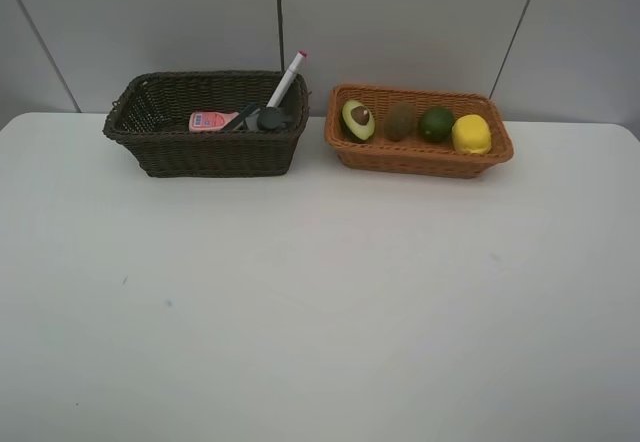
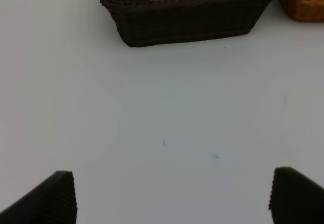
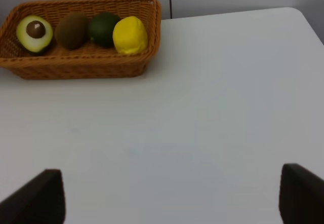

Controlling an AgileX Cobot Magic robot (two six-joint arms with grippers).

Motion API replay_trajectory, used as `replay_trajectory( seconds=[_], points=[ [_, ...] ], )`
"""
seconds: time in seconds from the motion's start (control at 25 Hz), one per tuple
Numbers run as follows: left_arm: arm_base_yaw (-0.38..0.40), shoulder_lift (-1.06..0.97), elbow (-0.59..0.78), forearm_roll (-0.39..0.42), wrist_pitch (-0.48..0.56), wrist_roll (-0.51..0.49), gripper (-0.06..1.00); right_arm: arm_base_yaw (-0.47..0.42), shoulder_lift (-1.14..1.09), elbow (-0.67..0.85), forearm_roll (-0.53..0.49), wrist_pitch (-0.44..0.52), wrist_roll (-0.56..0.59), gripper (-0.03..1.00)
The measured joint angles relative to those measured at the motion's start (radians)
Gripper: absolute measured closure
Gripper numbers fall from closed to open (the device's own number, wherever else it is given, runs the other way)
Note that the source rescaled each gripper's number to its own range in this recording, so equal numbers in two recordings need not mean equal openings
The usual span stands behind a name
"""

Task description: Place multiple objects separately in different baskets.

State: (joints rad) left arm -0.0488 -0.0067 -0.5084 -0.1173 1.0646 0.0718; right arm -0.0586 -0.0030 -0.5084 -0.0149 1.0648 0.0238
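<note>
Fruit fills orange-tan basket (image 1: pixel 420 158) upper right; marker (image 1: pixel 285 81) leans from dark brown basket (image 1: pixel 200 152) upper left. My end effectors released, empty. Risk: tall marker tipping out if basket bumped.

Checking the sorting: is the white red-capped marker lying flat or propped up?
Propped up: white red-capped marker leans, cap above the dark brown wicker basket's rim.

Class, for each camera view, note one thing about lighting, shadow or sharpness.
Exterior high: even, soft light, the dark basket casting a faint shadow. Left wrist: the near fingertips look blurred. Right wrist: the lemon looks bright and slightly soft-edged.
</note>
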Motion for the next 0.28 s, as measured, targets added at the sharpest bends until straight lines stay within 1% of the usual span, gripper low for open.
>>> replay_trajectory(
  seconds=[0.28],
  points=[
    [0.000, 0.000, 0.000, 0.000, 0.000, 0.000, -0.05, 0.000, 0.000, 0.000, 0.000, 0.000, 0.000, -0.03]
  ],
)
